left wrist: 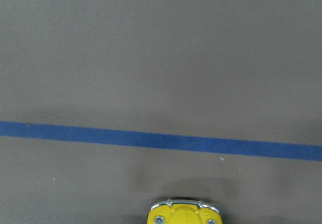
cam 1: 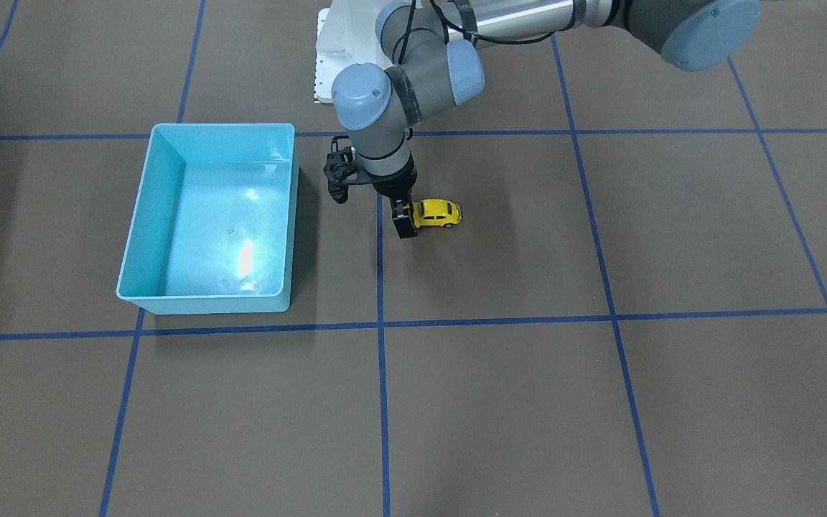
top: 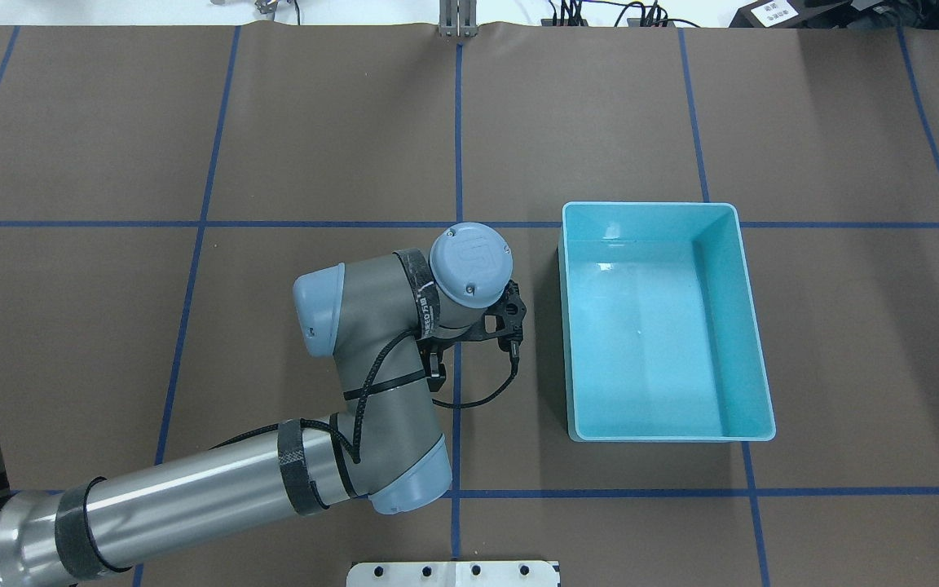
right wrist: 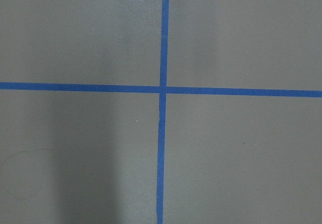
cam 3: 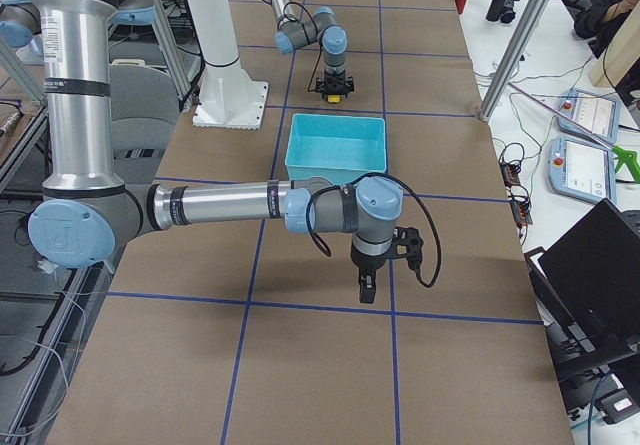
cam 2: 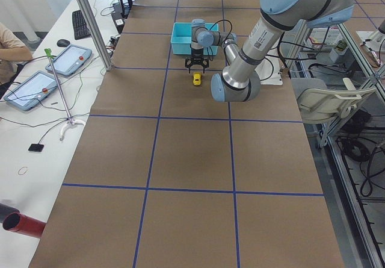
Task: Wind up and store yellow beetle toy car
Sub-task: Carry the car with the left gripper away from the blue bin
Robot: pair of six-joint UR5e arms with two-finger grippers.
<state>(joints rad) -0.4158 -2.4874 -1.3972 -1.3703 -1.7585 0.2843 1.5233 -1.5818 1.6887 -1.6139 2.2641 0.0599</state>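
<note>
The brown desk (cam 1: 600, 402) carries a light blue bin (cam 1: 161, 205) left of centre in the front-facing view. The left tool (cam 1: 403, 219) points down just above that frame's centre, its fingers set wide open at one end of the yellow beetle toy car (cam 1: 438, 212). They do not clamp it. The right tool (cam 3: 367, 287) hangs over the desk mid-frame in the right-side view, and I cannot tell its opening. The car stands on its wheels on the desk, right of the bin and outside it.
</note>
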